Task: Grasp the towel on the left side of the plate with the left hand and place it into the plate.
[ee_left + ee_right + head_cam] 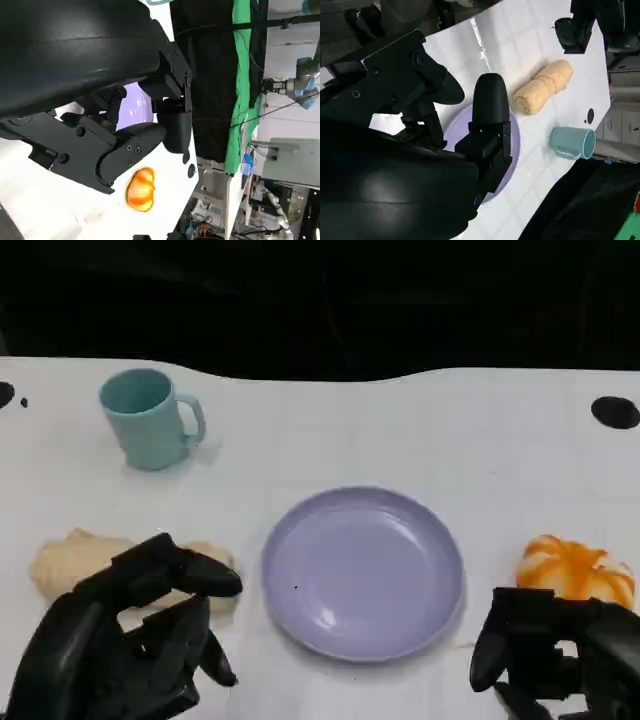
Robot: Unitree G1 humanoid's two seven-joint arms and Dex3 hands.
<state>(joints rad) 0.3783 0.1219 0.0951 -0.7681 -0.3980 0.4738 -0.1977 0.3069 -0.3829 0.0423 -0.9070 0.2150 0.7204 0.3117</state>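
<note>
A rolled beige towel (70,560) lies on the white table, left of the lilac plate (362,572). My left hand (130,640) hovers over the towel's near right end, its fingers apart and holding nothing; the thumb covers part of the roll. The plate has nothing in it. My right hand (555,650) stays low at the near right of the plate with nothing in it, fingers apart. The right wrist view looks past that hand (435,125) to the towel (542,86) beyond the plate (512,145). The left wrist view shows the left hand (100,125) in front of the plate (135,105).
A light blue mug (148,420) stands at the back left, behind the towel. An orange pumpkin-shaped object (577,568) sits right of the plate, just beyond my right hand. The table's far edge curves against a dark background.
</note>
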